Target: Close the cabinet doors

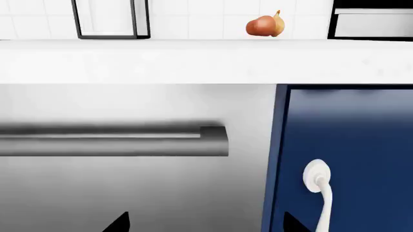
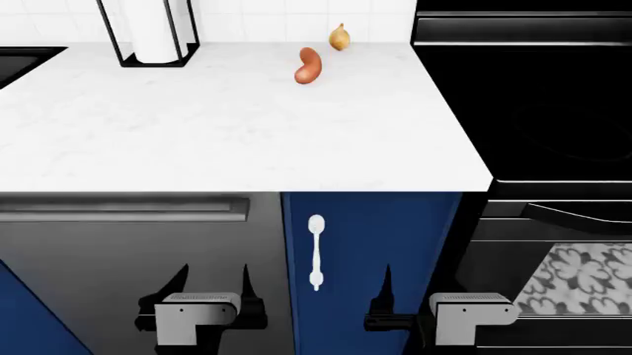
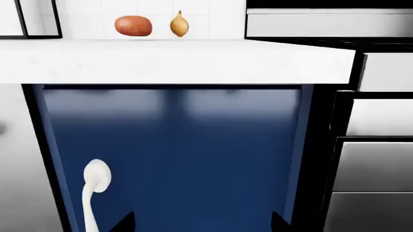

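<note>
Cabinet door (image 2: 380, 244): navy panel under the white countertop (image 2: 227, 126), set between the stainless dishwasher front (image 2: 129, 251) on one side and the black oven (image 2: 533, 111) on the other. From the head view it looks flush or very nearly flush with its frame; I cannot tell from these renders whether a slight gap remains. White handle (image 2: 316, 251) is mounted near the panel's dishwasher-side edge, long axis vertical, so the hinge is probably on the oven side (judgement, hinge not visible).

A second strip of navy shows at the lower left corner of the head view (image 2: 25, 318), angled against the dishwasher front. Possibly another door standing ajar; too little is visible to say.

Right gripper (image 2: 400, 296): fingers spread apart, nothing between them, held low and directly in front of the navy panel. Right wrist view confirms it faces the door (image 3: 174, 154) square-on, both fingertips dark at the frame's lower edge, handle (image 3: 94, 191) off to one side.

Left gripper (image 2: 212, 292): also spread, empty, in front of the dishwasher front with its bar handle (image 1: 116, 140). Left wrist view catches the door's edge (image 1: 348, 154) and handle (image 1: 319, 188) to the side.

Key relation: the panel lies straight ahead of the right gripper, which is the nearer arm. A forward push near the handle side would give most leverage (estimate).

Counter items: sweet potato (image 2: 308, 66), onion (image 2: 339, 37), paper towel holder (image 2: 150, 33). Well clear of the work.
</note>
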